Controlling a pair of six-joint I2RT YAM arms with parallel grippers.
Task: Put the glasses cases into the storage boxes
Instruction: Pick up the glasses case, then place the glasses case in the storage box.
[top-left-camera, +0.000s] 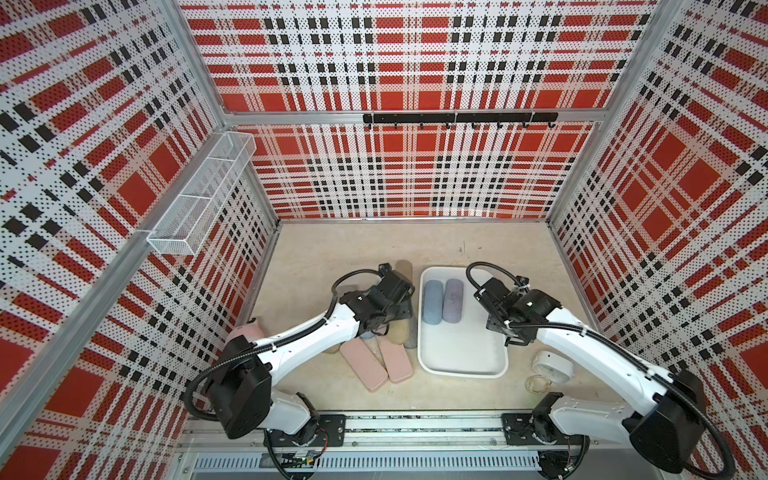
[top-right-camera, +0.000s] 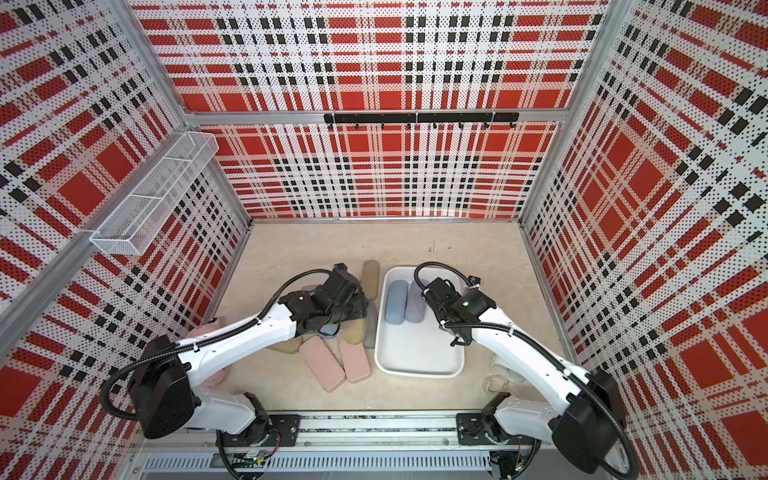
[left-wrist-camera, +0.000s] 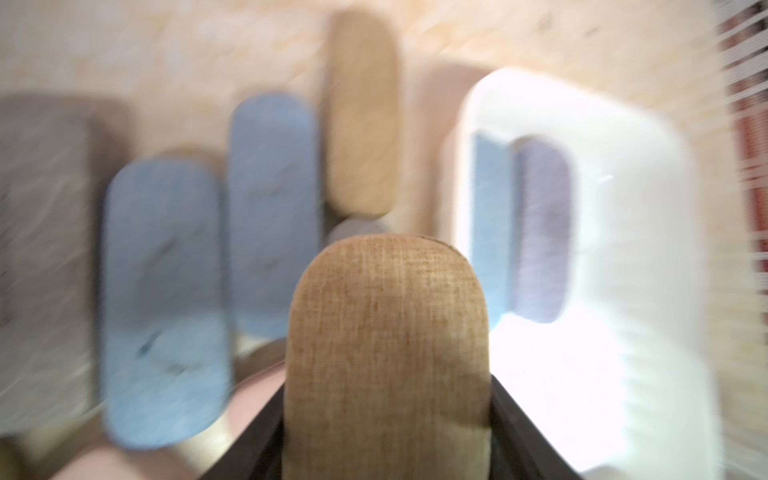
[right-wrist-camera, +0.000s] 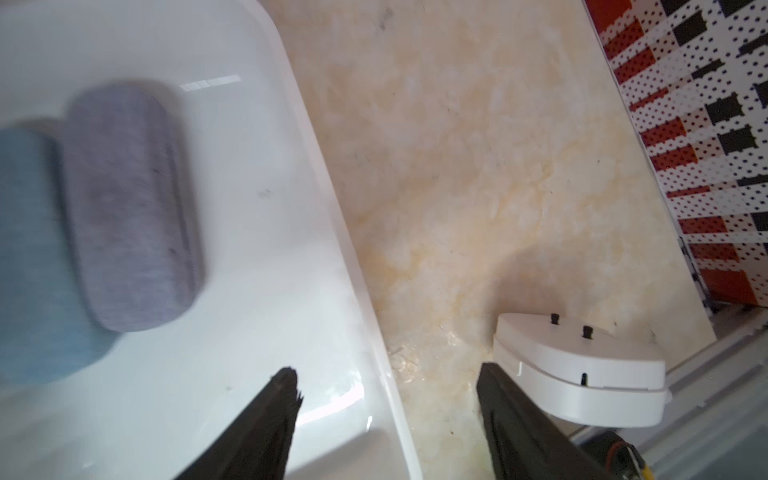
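Tan woven-fabric case (left-wrist-camera: 386, 299), round-ended, sits clamped in left claw (left-wrist-camera: 388, 386).

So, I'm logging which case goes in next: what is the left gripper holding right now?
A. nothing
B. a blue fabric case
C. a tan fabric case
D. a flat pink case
C: the left wrist view shows a tan case clamped between the jaws of the left gripper.
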